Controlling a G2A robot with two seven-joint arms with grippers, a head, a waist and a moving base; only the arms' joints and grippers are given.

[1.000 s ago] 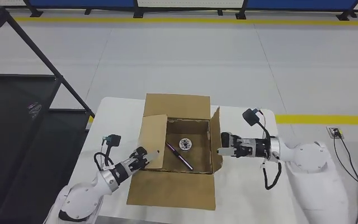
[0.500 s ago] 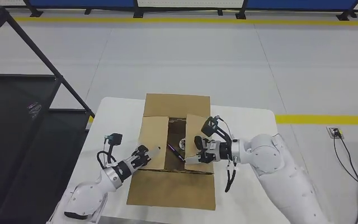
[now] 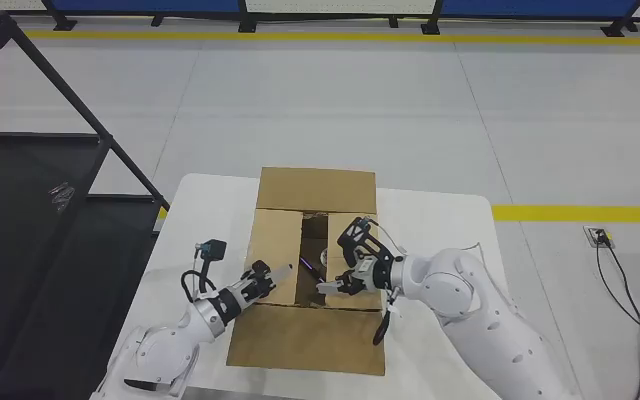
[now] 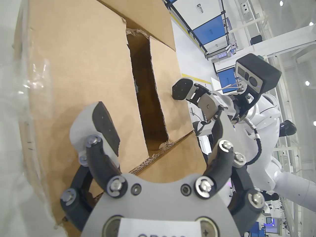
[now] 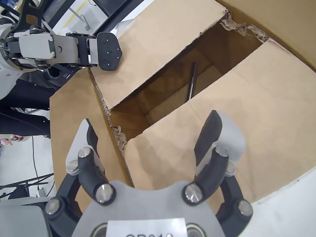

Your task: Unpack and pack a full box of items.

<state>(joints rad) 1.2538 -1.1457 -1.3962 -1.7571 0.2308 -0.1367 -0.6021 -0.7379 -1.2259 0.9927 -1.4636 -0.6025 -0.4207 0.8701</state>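
Left gripper (image 4: 160, 117) over the near part of the left flap (image 3: 275, 245) of the cardboard box (image 3: 310, 340), jaws spread wide, nothing in them. Box sits mid-table (image 3: 440, 340); both side flaps are folded nearly flat over the top, with a narrow gap between them, and a dark pen (image 5: 192, 80) lies on the box floor below. Right gripper (image 5: 151, 127) over the near corner of the right flap (image 3: 355, 222), jaws likewise spread and empty; contact with the cardboard unclear.
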